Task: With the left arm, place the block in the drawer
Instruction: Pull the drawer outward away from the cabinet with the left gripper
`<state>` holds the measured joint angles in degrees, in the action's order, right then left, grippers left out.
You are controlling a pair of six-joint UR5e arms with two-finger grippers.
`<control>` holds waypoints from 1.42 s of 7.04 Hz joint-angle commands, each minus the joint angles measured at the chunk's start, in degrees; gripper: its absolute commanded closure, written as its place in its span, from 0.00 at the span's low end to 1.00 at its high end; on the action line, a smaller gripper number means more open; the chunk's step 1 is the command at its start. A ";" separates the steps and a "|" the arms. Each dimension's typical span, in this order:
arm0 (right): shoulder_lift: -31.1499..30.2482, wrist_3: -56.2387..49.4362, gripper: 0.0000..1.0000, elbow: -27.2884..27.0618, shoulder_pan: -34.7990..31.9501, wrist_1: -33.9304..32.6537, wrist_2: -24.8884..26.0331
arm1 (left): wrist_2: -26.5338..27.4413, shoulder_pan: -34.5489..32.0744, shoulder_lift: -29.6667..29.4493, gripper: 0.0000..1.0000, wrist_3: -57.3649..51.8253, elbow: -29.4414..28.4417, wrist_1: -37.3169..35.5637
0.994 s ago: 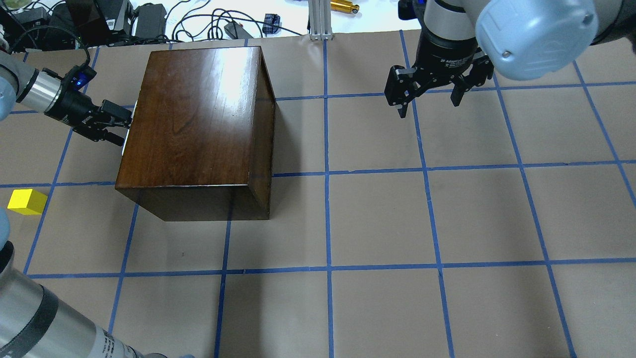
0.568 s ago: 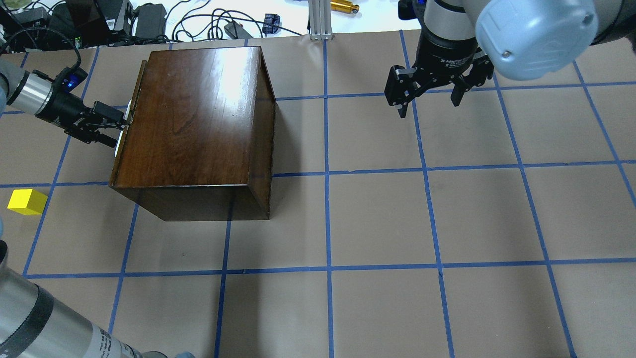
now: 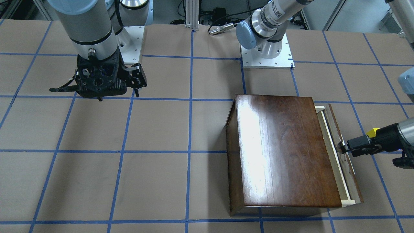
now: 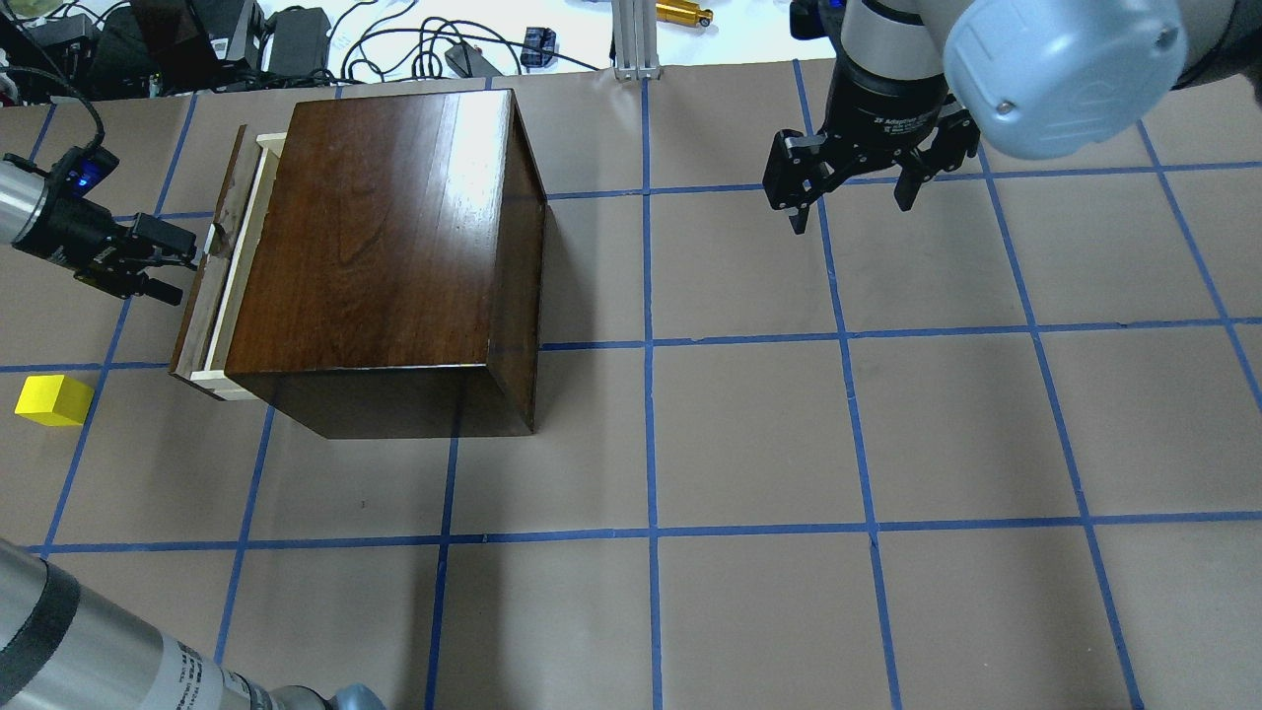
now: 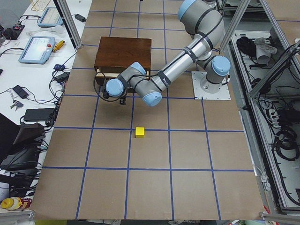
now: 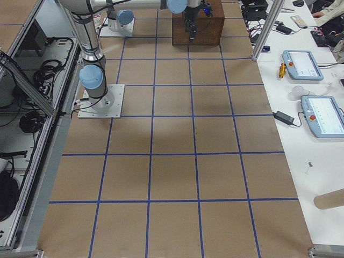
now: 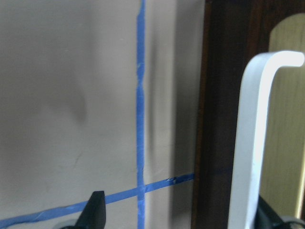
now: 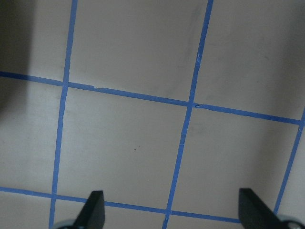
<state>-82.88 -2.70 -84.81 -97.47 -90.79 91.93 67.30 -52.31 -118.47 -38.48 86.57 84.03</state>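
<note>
The left hand (image 4: 186, 266) is low and tilted steeply down at the front of the drawer (image 4: 200, 316), a blue light glowing on its wrist. Its fingers are spread wide. In the left wrist view the drawer's white handle (image 7: 255, 133) stands between them, close beside one fingertip (image 7: 272, 217) and well apart from the other. I cannot tell whether that finger touches the handle.

The drawer stands partly out of the glossy dark-brown wooden box (image 4: 385, 217). A narrow strip of its pale tray shows between the dark front and the box. What lies inside the tray is hidden under the box top.

The yellow block (image 4: 54, 399) sits on the table (image 4: 749, 434), outside the drawer and free of both hands. In the overhead view it is near the picture's left edge, on the drawer's side of the box and nearer the robot than the left hand. In the front-facing view it peeks out just behind that hand.

The right hand (image 4: 850, 209) hangs above the table on the other side, well apart from the box. It points down with its fingers wide and nothing between them. Its wrist view shows only brown paper crossed by blue tape lines (image 8: 183, 138).
</note>
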 commanded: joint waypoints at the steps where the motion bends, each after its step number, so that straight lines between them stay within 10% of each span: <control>1: 0.00 -0.02 0.00 0.00 0.00 0.00 0.00 | 0.29 2.29 -0.10 0.00 -2.54 0.00 -0.01; 10: 0.00 0.06 0.00 0.00 0.00 0.00 0.00 | 4.15 6.43 4.19 0.00 -5.11 -0.61 -2.65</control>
<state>-82.88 -2.68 -84.81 -97.47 -90.79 91.93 70.53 -45.86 -116.05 -43.69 86.29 80.98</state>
